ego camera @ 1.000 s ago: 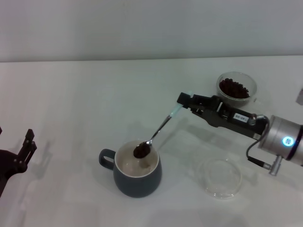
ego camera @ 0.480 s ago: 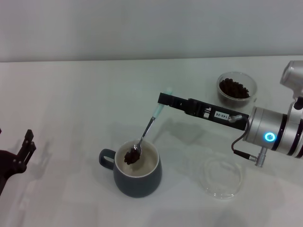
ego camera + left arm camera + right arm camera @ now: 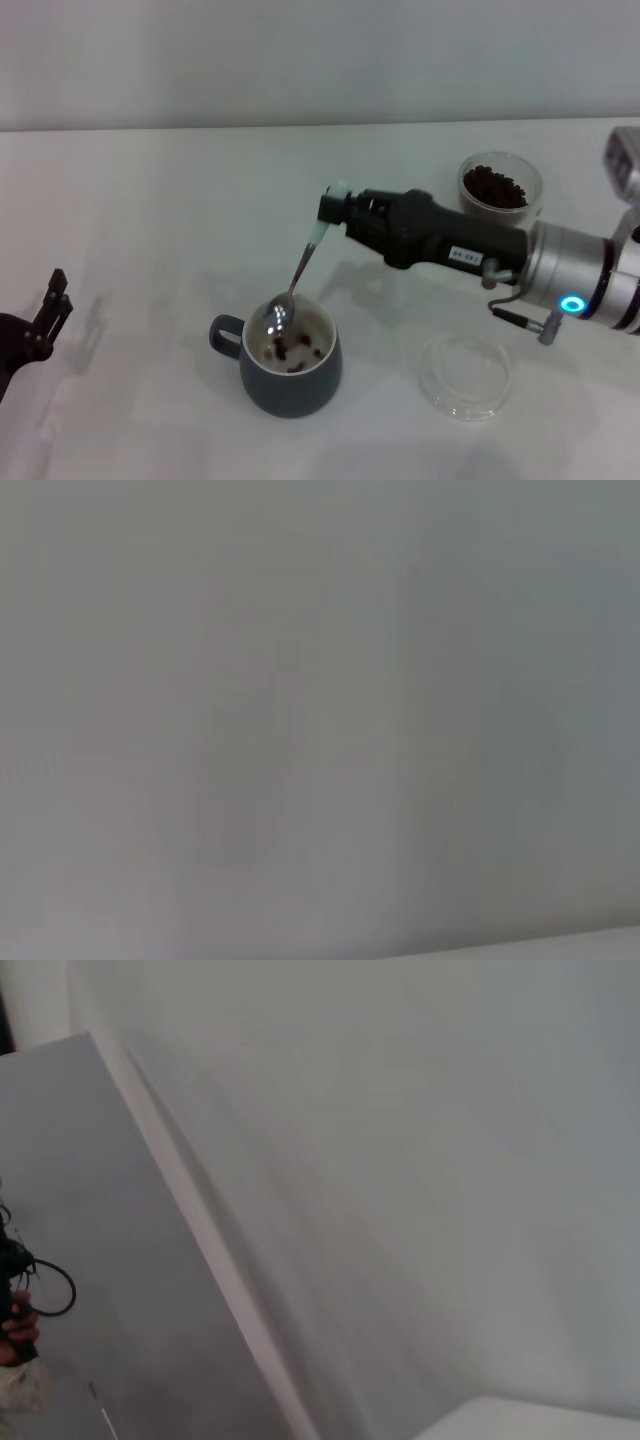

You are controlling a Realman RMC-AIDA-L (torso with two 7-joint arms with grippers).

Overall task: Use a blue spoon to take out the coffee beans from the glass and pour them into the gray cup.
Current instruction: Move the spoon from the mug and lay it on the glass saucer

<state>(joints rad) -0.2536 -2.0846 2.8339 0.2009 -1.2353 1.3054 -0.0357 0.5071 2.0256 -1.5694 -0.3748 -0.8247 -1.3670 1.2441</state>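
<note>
While the right gripper (image 3: 333,207) clamps the pale handle end of the blue spoon (image 3: 295,279), its silver bowl hangs tipped just above the cream inside of the gray cup (image 3: 288,366), where a few coffee beans (image 3: 298,353) lie on the bottom. More beans fill the glass (image 3: 499,187), well apart behind the right arm, and a clear saucer (image 3: 466,377) sits near the mug on the white table (image 3: 150,250). To finish the pour cleanly, the spoon should stay tilted over the middle of the cup (not the rim) until its bowl is bare. Parked at the table's left edge, the left gripper (image 3: 40,322) stands open.
</note>
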